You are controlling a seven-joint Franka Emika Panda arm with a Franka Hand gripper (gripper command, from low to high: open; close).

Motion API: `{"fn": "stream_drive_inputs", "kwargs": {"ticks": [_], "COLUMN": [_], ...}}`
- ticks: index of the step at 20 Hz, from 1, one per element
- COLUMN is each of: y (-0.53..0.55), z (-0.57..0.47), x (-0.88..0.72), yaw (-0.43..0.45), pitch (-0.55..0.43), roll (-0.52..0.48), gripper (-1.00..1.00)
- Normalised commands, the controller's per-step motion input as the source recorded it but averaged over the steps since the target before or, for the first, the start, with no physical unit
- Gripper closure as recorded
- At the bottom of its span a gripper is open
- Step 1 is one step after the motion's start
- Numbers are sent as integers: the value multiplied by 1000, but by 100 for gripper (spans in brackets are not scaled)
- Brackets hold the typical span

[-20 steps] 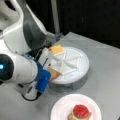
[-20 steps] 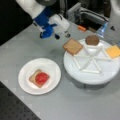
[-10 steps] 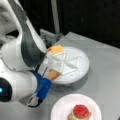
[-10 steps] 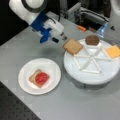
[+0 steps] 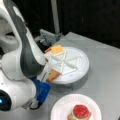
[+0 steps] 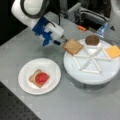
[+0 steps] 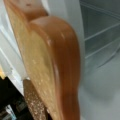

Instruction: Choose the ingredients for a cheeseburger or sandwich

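Wrist view fills with the bread square (image 7: 47,65), a light, stiff, glossy piece best taken by its thin edge. It lies at the segmented tray's (image 6: 92,75) left rim in a front view, the tool (image 6: 63,40) touching it; the jaws are fully open. The plate (image 6: 25,82) holds bread and tomato (image 6: 41,78).

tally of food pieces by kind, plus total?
Bread squares: 2, one on the tray at the gripper, one on the plate
Tomato disc: 1
Patty: 1
Cheese square: 1
Total: 5
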Motion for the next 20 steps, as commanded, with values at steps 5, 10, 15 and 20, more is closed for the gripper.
{"fn": "stream_drive_inputs", "kwargs": {"ticks": [5, 10, 15, 20], "y": [176, 174, 201, 250], "z": [14, -36, 54, 187], "x": [-206, -297, -349, -287], "yaw": [-207, -351, -343, -296], "pitch": [-159, -380, -427, -340], "roll": [165, 103, -74, -226], "gripper": [-100, -100, -100, -100]}}
